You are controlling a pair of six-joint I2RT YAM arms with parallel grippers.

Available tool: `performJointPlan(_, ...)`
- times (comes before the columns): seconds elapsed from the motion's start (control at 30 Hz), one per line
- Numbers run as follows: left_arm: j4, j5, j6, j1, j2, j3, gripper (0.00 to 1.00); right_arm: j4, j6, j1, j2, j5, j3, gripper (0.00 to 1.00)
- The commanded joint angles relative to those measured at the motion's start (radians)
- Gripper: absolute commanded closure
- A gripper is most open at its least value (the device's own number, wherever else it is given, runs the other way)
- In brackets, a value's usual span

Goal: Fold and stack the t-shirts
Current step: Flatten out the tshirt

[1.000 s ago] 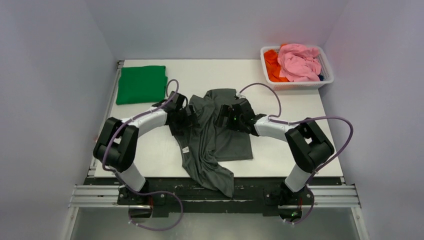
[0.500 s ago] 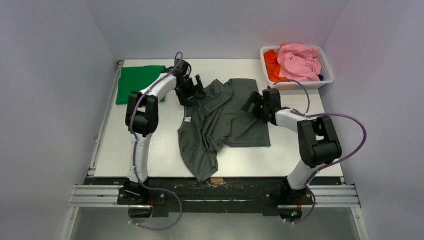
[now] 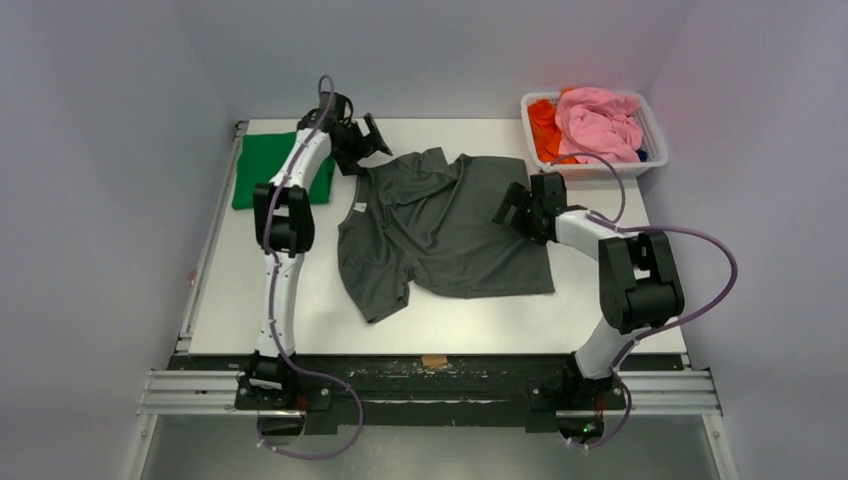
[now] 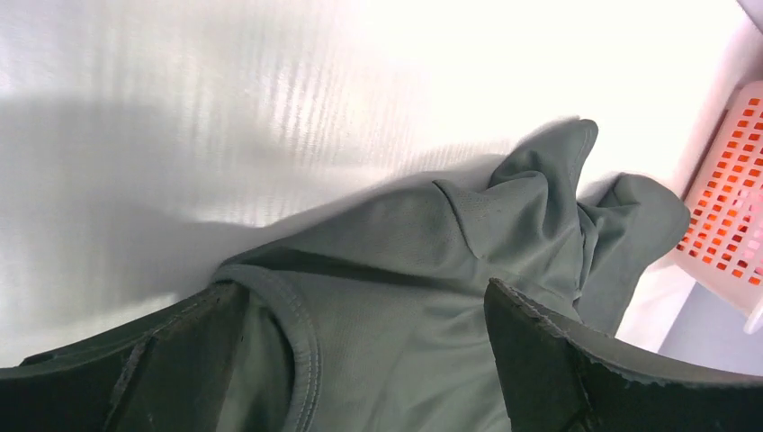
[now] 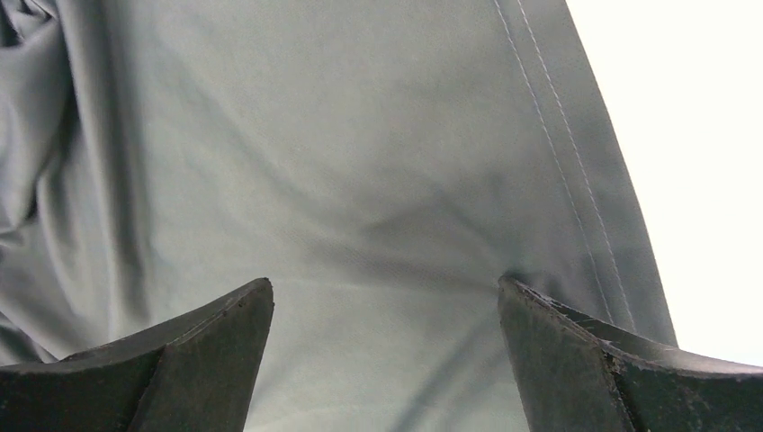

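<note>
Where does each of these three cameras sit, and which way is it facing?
Top external: high behind both arms, looking down at table, grey t-shirt, green t-shirt, basket.
Left wrist: on left gripper, looking past its open fingers at the shirt's collar.
Right wrist: on right gripper, looking between its fingers at the hem.
Shared: all show the grey t-shirt.

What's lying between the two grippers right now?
The grey t-shirt, spread on the table, fills the stretch between the left gripper and the right gripper, seen in the top view.

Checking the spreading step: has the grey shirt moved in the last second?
Yes. The grey shirt slid off the near edge of the table, which it overhung, toward the far side.
</note>
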Motion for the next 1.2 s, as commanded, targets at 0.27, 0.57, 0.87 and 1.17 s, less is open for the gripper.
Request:
performJointPlan(0.27, 0.077, -0.25, 0.14, -0.093, -0.843, -0.722, 0.0, -0.164, -0.035, -0.004, -0.516, 0.108, -0.15, 0.04)
performJointPlan(0.57, 0.178, -0.384, -0.093, -0.219, -1.606, -1.673, 0.0, 0.018, -0.05, 0.387, -0.654, -0.153, -0.284, 0.04)
performJointPlan(0.87, 0.034, -0.433, -0.207, -0.221, -1.93, -1.89, 0.0, 0.269, 0.0, 0.765, -0.078, -0.282, 0.019, 0.08)
performJointPlan(1.17, 0.007, -0.425, -0.204, -0.222, -1.953, -1.924, 0.0, 0.124, -0.012, 0.774, 0.114, -0.11, 0.106, 0.09)
